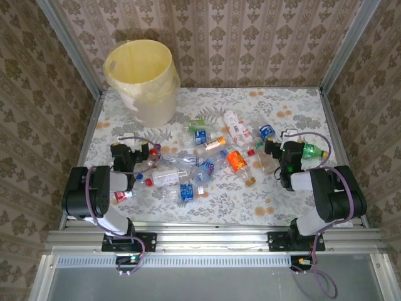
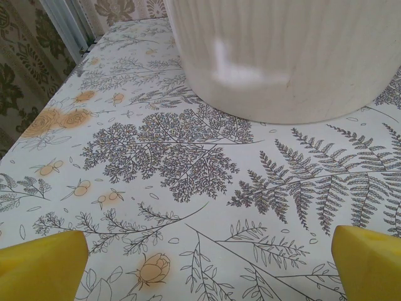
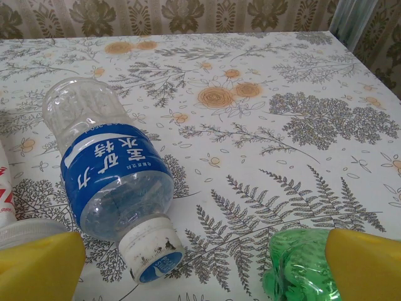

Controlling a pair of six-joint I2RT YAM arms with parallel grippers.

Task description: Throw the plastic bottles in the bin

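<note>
Visitor: How far along is it?

Me: Hardly begun, I'd say. The plastic bottles [image 1: 236, 161] lie scattered across the middle of the flowered table [image 1: 250, 204] — a dozen or more. I can't make out any inside the bin [image 1: 153, 103], which stands at the far left corner, apart from the heap.

Visitor: And the arms?

Me: Both empty-handed. The left gripper [image 1: 128, 150] has its jaws spread wide over bare cloth, facing the bin's wall, with bottles just beside it. The right gripper [image 1: 276, 150] gapes just as wide — a blue-labelled bottle [image 3: 116, 179] lies on its side ahead of it, and a green bottle [image 3: 297, 269] just beside its right finger.

Visitor: So everything's left?

Me: By the look of it, yes. Every bottle needs picking up and carrying over.
</note>
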